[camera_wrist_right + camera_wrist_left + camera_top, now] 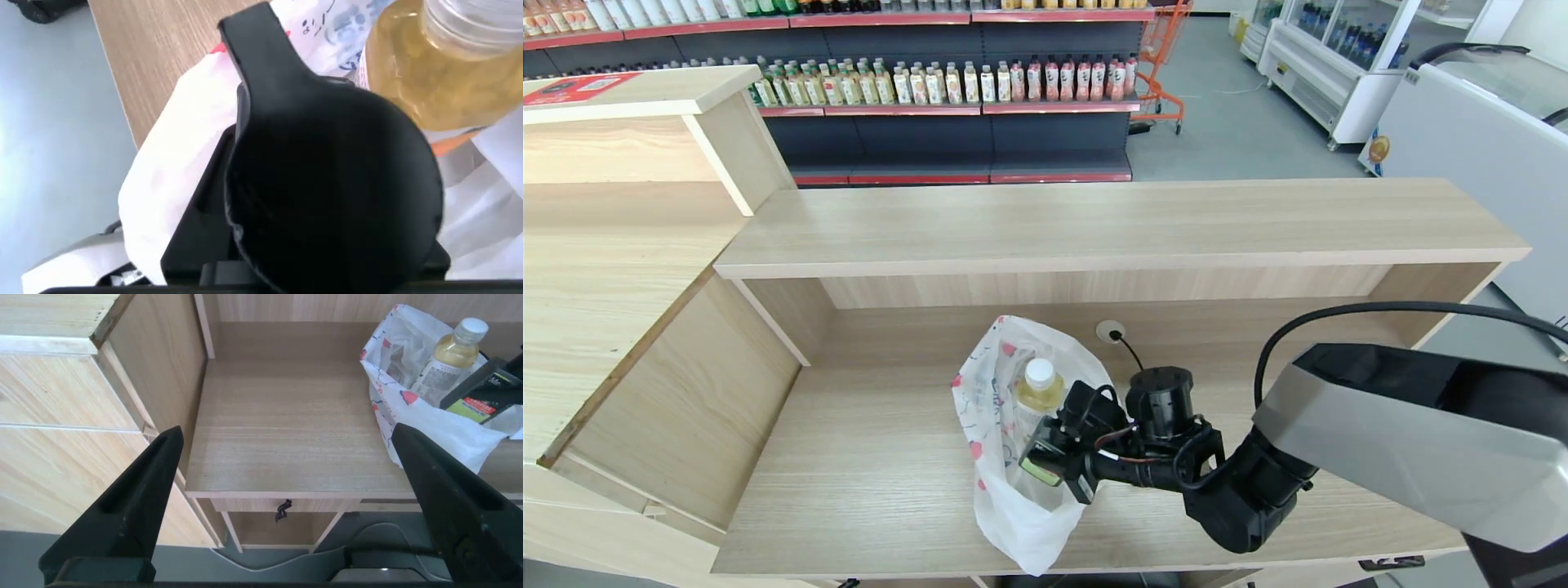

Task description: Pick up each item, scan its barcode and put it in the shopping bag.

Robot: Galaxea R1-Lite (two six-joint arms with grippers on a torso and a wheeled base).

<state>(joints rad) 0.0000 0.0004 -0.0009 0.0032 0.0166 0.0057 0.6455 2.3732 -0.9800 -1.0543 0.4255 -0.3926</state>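
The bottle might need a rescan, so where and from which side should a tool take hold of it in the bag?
Grip the bottle just under its white cap, coming straight down from above: it stands roughly upright in the shopping bag, whose walls wrap the body, leaving only the top exposed.

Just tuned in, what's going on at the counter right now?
The right gripper is down in the mouth of the shopping bag on the counter, with a small green-faced item at its tip; whether it grips it is unclear. A capped bottle of yellowish drink already stands in the bag. The left gripper hangs open by the counter's near edge, holding nothing.
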